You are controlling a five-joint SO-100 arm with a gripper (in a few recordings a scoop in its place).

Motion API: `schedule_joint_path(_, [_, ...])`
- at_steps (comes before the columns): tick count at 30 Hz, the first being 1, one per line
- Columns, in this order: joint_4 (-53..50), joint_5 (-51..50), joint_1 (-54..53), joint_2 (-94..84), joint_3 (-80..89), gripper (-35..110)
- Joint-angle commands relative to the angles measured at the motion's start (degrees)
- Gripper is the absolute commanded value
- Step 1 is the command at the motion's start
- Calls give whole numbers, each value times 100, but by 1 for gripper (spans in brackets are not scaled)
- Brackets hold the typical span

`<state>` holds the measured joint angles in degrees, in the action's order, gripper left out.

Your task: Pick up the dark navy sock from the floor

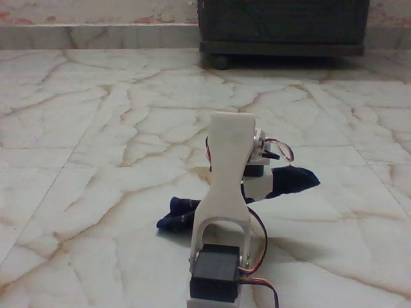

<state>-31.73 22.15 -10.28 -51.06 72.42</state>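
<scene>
On the floor (96, 128), the sock (292, 179) is reached by the claw (257, 186); its grip cannot be told, lifting has begun.

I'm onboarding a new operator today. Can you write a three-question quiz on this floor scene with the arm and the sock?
1. True or false: the sock lies flat on the floor, well clear of the arm.
2. What stands at the back, by the wall? A) dark cabinet B) red bucket C) wooden chair
3. Fill in: the sock shows on ____ sides of the arm in the fixed view.

Key: 1. False; it is at the arm, its right end raised. 2. A, the dark cabinet. 3. Both; the gripper itself is hidden behind the arm.
</scene>
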Motion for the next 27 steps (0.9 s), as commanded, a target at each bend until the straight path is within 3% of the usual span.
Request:
schedule_joint_path(1, [1028,308,-9,-835,1002,0])
schedule_joint_path(4, [2443,765,9,-1916,3103,0])
schedule_joint_path(9, [3270,1371,-79,-2883,4711,0])
schedule_joint_path(19, [3463,2083,-123,-5159,6882,0])
schedule_joint_path(23, [3507,2698,-176,-6170,7585,0])
schedule_joint_path(27, [4271,3604,-220,-7269,8481,0])
